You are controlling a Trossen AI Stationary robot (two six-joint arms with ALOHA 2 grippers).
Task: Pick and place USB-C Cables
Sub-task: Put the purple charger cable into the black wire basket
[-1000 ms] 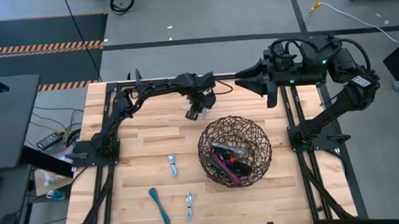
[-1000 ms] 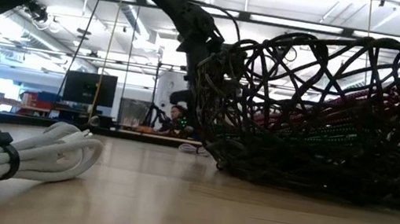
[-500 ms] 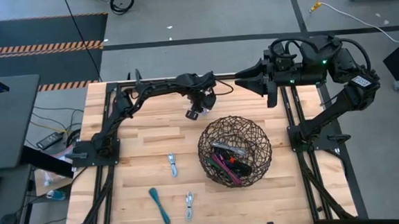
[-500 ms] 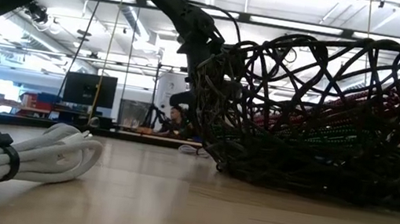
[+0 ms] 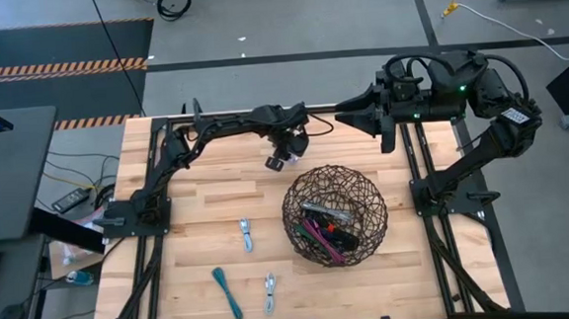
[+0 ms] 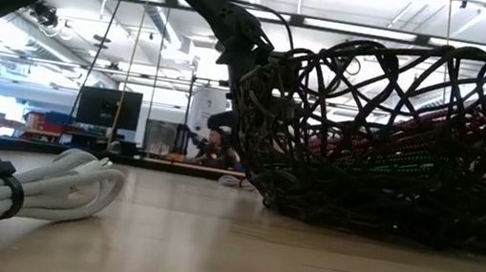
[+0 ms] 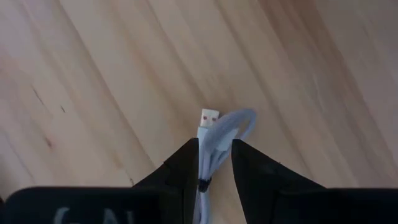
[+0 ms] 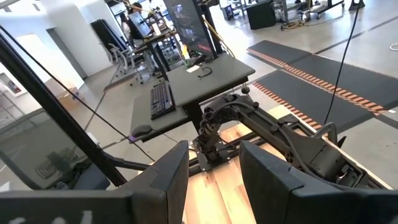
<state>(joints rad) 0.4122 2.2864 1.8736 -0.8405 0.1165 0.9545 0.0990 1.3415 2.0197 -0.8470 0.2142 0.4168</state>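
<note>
The left hand [image 5: 278, 161] hangs over the far part of the desk [image 5: 199, 214], just beyond the basket [image 5: 334, 216], with its fingers [image 7: 186, 168] narrowly open around a white cable [image 7: 214, 134]. The bundle runs lengthwise between the fingers, its plug and loop sticking out past the tips. The basket lies toward the near side and to the right of this hand, close by, and already holds several cables [image 5: 327, 231]. So the carry is probably a short one over the rim, and the left arm is the nearer one. Three more cables lie on the desk well apart from it, toward the near edge: a grey one [image 5: 247, 234], a teal one [image 5: 227, 293] and a white one [image 5: 270, 292]. The right hand [image 8: 211, 174] waits raised at the far right corner, fingers apart and empty.
</note>
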